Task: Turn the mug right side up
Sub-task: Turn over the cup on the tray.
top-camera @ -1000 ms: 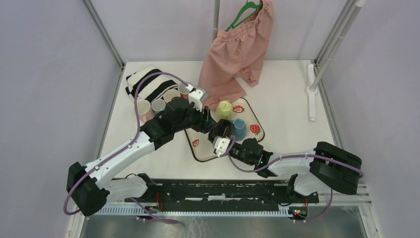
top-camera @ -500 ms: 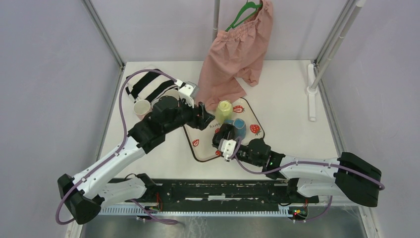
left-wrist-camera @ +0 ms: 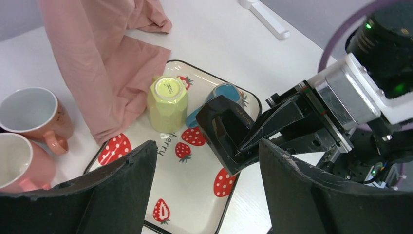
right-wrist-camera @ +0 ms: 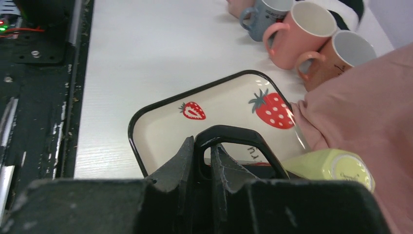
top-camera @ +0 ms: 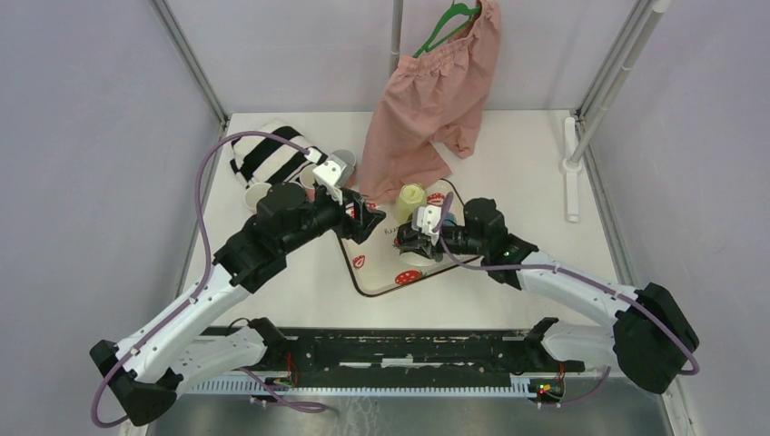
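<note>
Pink shorts (top-camera: 434, 91) hang from a green hanger (top-camera: 445, 23), near a strawberry tray (top-camera: 381, 272) and striped cloth (top-camera: 261, 159).

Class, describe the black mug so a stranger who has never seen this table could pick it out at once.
Find the strawberry tray mid-table. Over it, near a pale green mug and a blue one, is the black mug. It alone is black, and the right gripper pinches its handle.

cream rectangular tray (left-wrist-camera: 187, 192): black rim, red strawberries with green leaves. glossy black ceramic mug (left-wrist-camera: 221, 134). pale yellow-green faceted mug (left-wrist-camera: 167, 102). light blue mug (left-wrist-camera: 225, 90). dusty pink fabric shorts (left-wrist-camera: 97, 53). green hanger (top-camera: 445, 23). black-and-white striped cloth (top-camera: 268, 154). pink mug (right-wrist-camera: 299, 31) and orange mug (right-wrist-camera: 336, 56), white inside. grey-blue mug (right-wrist-camera: 263, 14). plain white surface (top-camera: 527, 173).
</note>
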